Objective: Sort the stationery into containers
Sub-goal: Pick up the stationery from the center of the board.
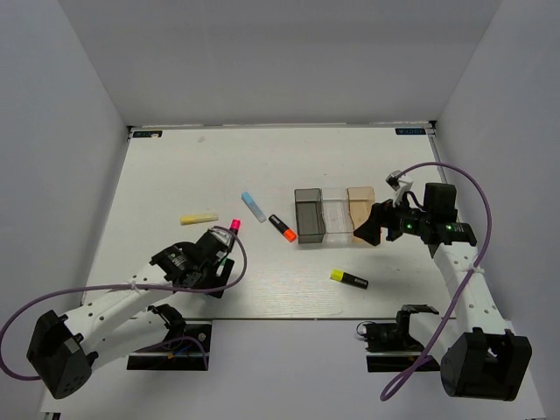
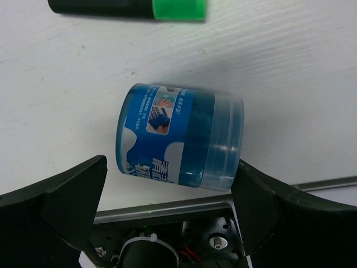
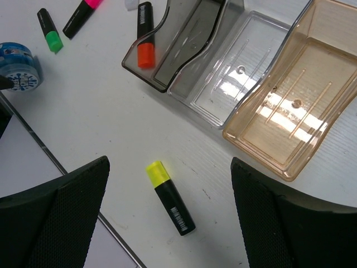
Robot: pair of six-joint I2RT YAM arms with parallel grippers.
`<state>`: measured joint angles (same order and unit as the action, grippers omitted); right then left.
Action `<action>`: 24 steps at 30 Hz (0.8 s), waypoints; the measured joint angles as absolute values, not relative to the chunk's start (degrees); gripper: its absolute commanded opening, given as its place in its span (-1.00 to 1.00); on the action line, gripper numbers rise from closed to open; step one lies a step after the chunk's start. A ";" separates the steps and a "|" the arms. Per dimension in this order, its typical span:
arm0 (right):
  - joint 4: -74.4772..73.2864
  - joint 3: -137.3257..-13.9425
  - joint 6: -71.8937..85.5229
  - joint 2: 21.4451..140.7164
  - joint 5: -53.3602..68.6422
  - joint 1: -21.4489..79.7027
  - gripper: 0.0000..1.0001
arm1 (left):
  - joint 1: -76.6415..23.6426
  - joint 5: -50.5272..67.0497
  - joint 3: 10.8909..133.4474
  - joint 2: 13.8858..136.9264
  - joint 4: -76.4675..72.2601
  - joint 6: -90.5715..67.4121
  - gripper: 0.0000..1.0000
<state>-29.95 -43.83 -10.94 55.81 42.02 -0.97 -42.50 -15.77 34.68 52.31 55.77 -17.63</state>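
Nearest on the white tabletop (image 1: 262, 297), a yellow-ended highlighter (image 1: 348, 278) lay by itself, right of centre and on the near side of the bins. In the right wrist view it sat below and between the two spread fingers.

On the left, the left gripper (image 2: 167, 195) hung low over the tabletop with its jaws wide open and gripping nothing. The stubby blue-and-white item (image 2: 179, 137) lay on its side between them, resting on the tabletop. Just beyond it lay a green-ended highlighter (image 2: 128, 6). A pink-ended highlighter (image 1: 234, 226) showed just past the fingers in the top view.

On the right, the right gripper (image 1: 372, 226) hovered just beside the tan-orange bin, its jaws likewise open and holding nothing.

The three bins stood touching in a row at centre: dark grey bin (image 1: 309, 215) on the left, clear bin (image 1: 337, 214) in the middle, tan-orange bin (image 1: 360, 210) on the right. An orange-ended highlighter (image 1: 282, 227) lay just beside the grey bin's left wall, outside it.

Farther left, a pale-yellow stick (image 1: 199, 218) lay on the tabletop, and a light-blue stick (image 1: 254, 206) lay farthest, between the yellow stick and the bins.
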 measured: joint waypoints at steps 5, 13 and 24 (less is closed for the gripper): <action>-29.98 -43.83 -10.94 55.81 42.46 -0.97 0.81 | -42.54 -17.37 32.47 54.57 53.25 -19.70 1.00; -30.00 -43.83 -10.98 55.57 42.63 -0.97 0.81 | -42.57 -17.21 32.45 58.08 49.06 -20.23 -1.00; -30.52 -44.25 -11.31 55.72 43.66 -0.97 -0.87 | -45.60 -12.75 47.46 58.43 50.65 -19.92 -1.00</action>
